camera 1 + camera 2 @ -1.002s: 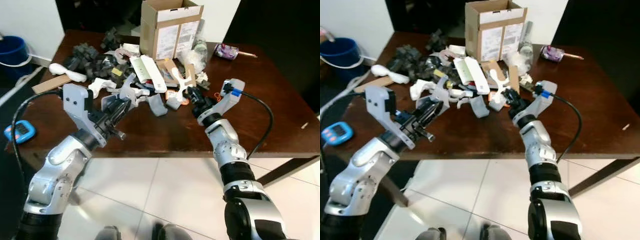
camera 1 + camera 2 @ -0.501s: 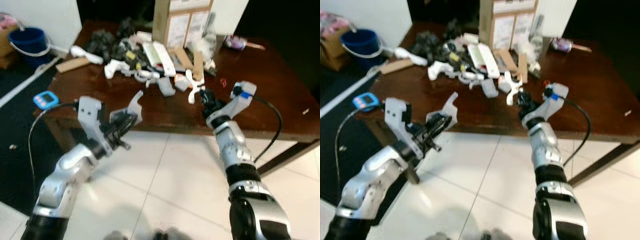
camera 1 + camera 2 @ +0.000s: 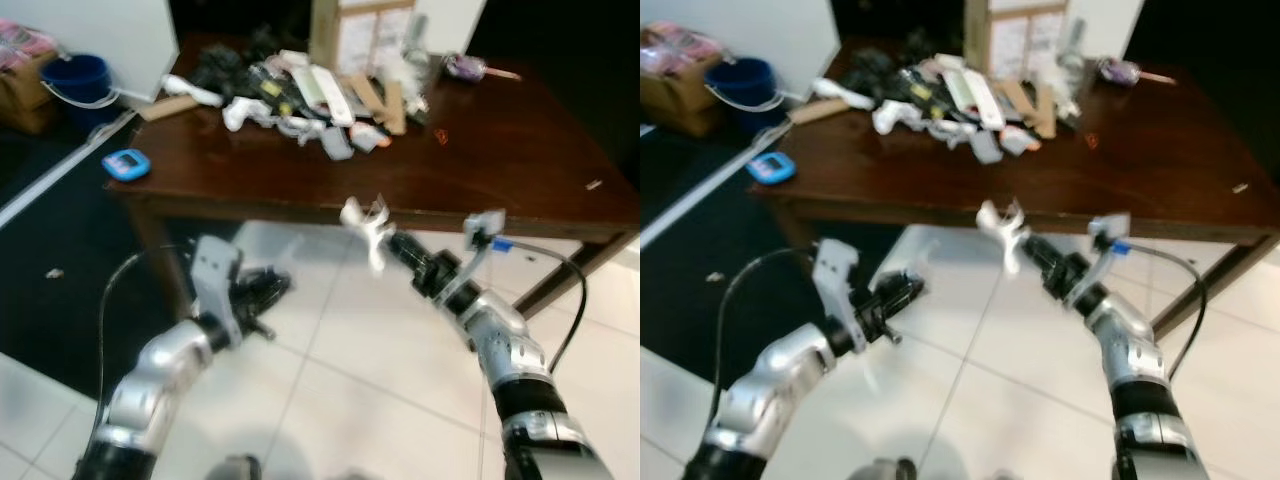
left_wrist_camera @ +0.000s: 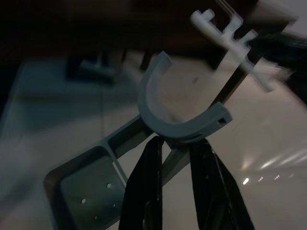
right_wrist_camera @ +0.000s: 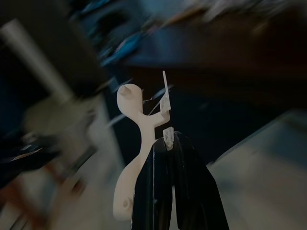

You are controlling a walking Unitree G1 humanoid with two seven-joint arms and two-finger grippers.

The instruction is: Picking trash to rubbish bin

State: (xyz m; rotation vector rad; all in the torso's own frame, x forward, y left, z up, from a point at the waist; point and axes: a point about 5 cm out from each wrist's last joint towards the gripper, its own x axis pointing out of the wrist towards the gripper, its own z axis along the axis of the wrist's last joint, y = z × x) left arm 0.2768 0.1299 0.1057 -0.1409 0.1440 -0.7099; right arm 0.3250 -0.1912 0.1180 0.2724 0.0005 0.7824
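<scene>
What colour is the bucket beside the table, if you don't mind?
The bucket is blue, clearest in the left eye view.

Both head views are softly blurred by motion, with fair indoor light. The pale floor tiles (image 3: pixel 330 400) carry a faint sheen, while the dark wooden surface (image 3: pixel 500 160) shows dull reflections. The far background is black. The left wrist view is dim, its fingers (image 4: pixel 144 191) nearly silhouettes, with small glints on the floor. The right wrist view is dark and heavily streaked.

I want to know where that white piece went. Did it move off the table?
Yes. The right gripper carried the white piece off the table; it now hangs past the front edge, above the floor.
</scene>
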